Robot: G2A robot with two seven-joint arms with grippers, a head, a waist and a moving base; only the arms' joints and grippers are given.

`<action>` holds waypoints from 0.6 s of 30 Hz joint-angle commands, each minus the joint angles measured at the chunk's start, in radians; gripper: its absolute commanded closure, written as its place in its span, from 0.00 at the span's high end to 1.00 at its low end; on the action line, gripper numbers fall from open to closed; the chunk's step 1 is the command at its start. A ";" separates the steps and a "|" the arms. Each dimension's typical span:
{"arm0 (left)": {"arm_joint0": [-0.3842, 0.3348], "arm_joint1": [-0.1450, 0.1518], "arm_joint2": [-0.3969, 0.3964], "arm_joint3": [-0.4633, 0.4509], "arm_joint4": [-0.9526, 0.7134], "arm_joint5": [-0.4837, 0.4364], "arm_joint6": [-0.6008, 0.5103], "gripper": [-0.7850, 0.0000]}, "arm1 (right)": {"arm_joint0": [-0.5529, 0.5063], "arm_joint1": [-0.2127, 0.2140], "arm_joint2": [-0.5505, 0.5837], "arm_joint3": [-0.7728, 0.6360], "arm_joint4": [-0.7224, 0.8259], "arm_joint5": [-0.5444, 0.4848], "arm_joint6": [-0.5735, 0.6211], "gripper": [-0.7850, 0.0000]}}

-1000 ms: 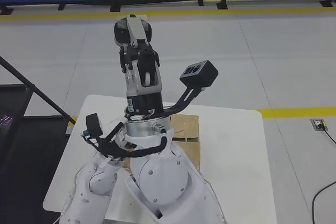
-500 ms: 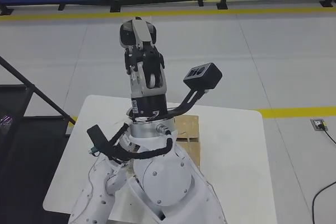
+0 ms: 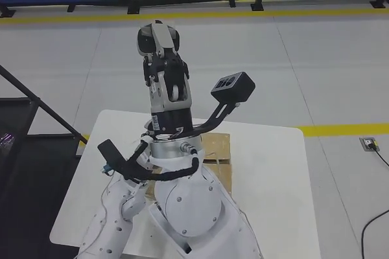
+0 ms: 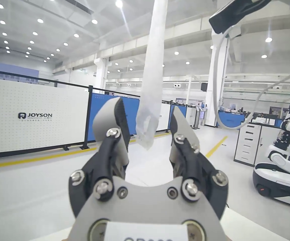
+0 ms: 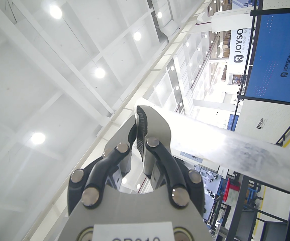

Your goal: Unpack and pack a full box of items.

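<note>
Right gripper [image 5: 137, 122] is up high, its fingers clamped together on a clear plastic wrapper [image 5: 247, 151]. The wrapper's loose end dangles between the left gripper [image 4: 147, 126] fingers, which stand apart. The cardboard box [image 3: 215, 146] sits on the bench [image 3: 275, 175].

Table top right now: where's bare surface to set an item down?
The widest bare patch of the table lies between the cardboard box and its right edge in the top view. A narrower strip runs along the far edge beyond the box. The centre and near-left are crowded: the raised arm and lower arm overhang there.
</note>
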 commanded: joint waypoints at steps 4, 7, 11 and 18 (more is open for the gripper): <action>-0.001 0.001 -0.004 0.004 0.002 0.005 0.005 0.31 | 0.000 0.000 0.003 0.000 0.002 0.001 -0.001 0.00; -0.002 0.002 -0.008 0.005 0.003 0.007 0.005 0.22 | 0.001 0.000 0.005 0.003 0.005 0.000 -0.001 0.00; -0.002 0.005 -0.018 0.009 -0.001 0.006 -0.001 0.13 | 0.002 0.000 0.009 0.007 0.006 -0.003 0.001 0.00; 0.001 0.009 -0.037 0.004 -0.013 -0.002 -0.015 0.04 | -0.002 0.001 0.014 0.005 0.008 -0.005 0.003 0.00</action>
